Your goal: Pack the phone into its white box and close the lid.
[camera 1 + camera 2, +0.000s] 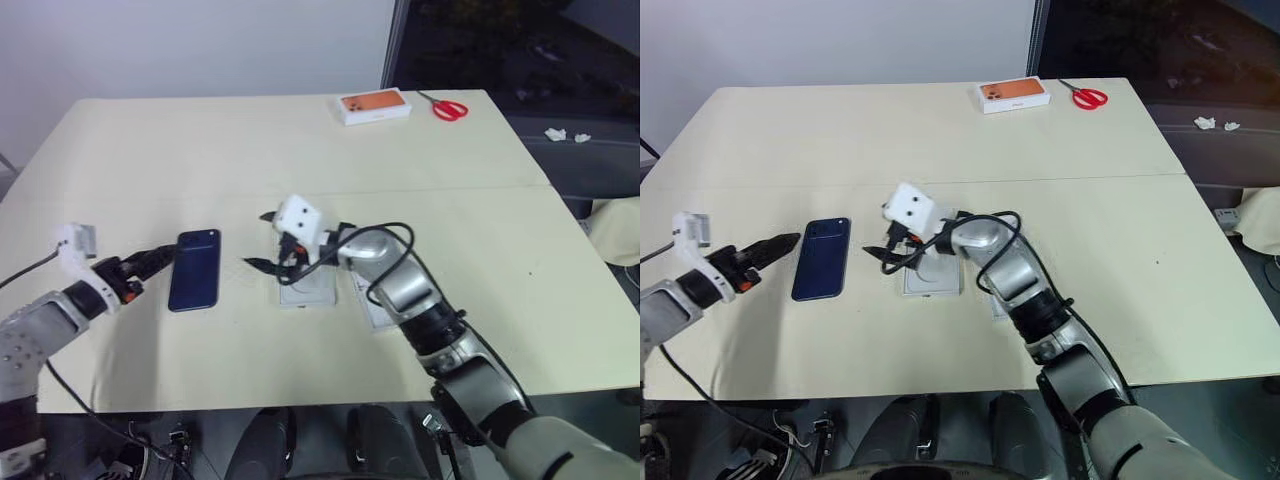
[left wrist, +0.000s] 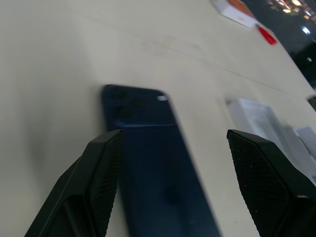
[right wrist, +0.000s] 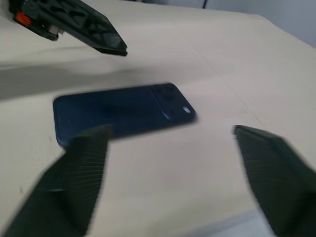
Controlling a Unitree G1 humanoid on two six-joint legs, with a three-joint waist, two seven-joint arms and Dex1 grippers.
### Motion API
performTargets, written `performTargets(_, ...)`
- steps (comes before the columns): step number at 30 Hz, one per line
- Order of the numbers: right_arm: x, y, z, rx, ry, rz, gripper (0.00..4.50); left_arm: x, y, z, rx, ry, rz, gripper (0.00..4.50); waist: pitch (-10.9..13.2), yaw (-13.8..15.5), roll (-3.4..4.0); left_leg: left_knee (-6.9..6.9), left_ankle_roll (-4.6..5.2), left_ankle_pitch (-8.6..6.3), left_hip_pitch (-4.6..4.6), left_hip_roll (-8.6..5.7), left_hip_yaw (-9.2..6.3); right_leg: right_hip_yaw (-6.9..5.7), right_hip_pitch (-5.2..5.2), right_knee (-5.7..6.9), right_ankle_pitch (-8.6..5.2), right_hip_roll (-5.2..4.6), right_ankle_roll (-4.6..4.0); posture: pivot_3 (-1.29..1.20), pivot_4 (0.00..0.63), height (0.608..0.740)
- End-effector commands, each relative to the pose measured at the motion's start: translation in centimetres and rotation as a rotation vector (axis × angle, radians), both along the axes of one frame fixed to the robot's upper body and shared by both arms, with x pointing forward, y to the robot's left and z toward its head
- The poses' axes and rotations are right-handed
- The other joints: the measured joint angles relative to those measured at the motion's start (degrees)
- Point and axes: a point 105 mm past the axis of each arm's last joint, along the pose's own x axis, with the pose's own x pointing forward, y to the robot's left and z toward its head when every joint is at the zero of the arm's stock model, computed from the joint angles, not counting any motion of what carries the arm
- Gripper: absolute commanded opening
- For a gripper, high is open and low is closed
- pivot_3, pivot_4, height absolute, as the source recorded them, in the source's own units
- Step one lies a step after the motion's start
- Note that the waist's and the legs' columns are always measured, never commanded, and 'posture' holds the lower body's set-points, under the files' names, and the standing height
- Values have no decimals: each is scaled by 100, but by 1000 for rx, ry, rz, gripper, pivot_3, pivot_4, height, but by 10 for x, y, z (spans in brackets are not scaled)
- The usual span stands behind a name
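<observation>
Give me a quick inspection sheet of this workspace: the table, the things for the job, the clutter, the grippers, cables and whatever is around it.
Surface: cream table, a seam running across its middle.
Job's things: phone lies flat, back up, outside any box; white box sits open beside it, partly hidden by the right arm.
Clutter: orange-topped box and red scissors at the far edge.
Grippers: left gripper open, empty, at the phone's left side; right gripper open, empty, between phone and box.
Cables: black cable looped over the right arm; another hanging from the left arm.
Surroundings: white wall, dark window, white scraps on a grey surface beyond the table.
</observation>
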Motion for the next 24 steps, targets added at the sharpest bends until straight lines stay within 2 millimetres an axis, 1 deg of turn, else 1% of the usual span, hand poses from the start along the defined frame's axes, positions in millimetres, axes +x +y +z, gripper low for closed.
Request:
performTargets(1,-8,29,3,-63,-162,70,2011,-4,20,12,-68,-9,34,3533,-1,-10,-1,0,0,0,0,-1,0,0,0,-1,0,0,0,0,150,740)
performTargets(3,-6,39,-2,-92,-190,61,936,-6,25,7,-78,29,44,3533,-1,-8,-2,0,-1,0,0,-1,-1,0,-2,0,0,0,0,0,150,740)
performTargets(5,-5,44,-8,-118,-209,55,54,-7,28,-2,-77,76,46,3533,-1,-4,-1,0,-4,2,0,-1,-2,-1,-3,2,0,0,0,0,150,740)
performTargets(8,-5,55,-21,-176,-231,51,54,-7,26,-12,-123,142,25,3533,-3,-6,-5,0,-5,2,0,-1,-2,-1,-2,1,0,-1,0,0,150,740)
performTargets(10,-3,60,-25,-197,-241,32,54,-7,18,-18,-171,186,-23,3533,-3,-10,-5,-1,-7,3,0,-2,-3,-1,-3,2,0,0,0,0,150,740)
performTargets(12,-2,63,-28,-217,-246,21,54,-6,9,-23,-190,218,-68,3533,-3,-15,-7,-2,-29,16,0,-2,-4,-2,-5,4,0,0,0,0,150,740)
performTargets(14,-1,64,-35,-259,-249,15,54,-5,0,-32,-165,271,-111,3533,-4,-14,-8,-2,-30,16,0,-2,-4,-1,-4,4,0,0,0,0,150,740)
performTargets(16,-2,65,-40,-284,-240,23,54,-3,-5,-34,-165,284,-135,3533,-4,-15,-7,-2,-31,17,0,-3,-4,-1,-4,5,0,-1,0,0,150,740)
performTargets(18,-4,66,-46,-304,-166,33,54,-1,-10,-40,-142,305,-157,3533,-3,-9,-6,-2,-32,17,1,-3,-4,-1,-4,5,0,-1,0,0,150,740)
performTargets(24,-4,62,-57,-401,-167,42,54,1,-25,-52,-144,349,-217,3533,-6,0,-2,-2,-30,16,6,-5,-5,-1,0,8,0,-2,0,0,150,740)
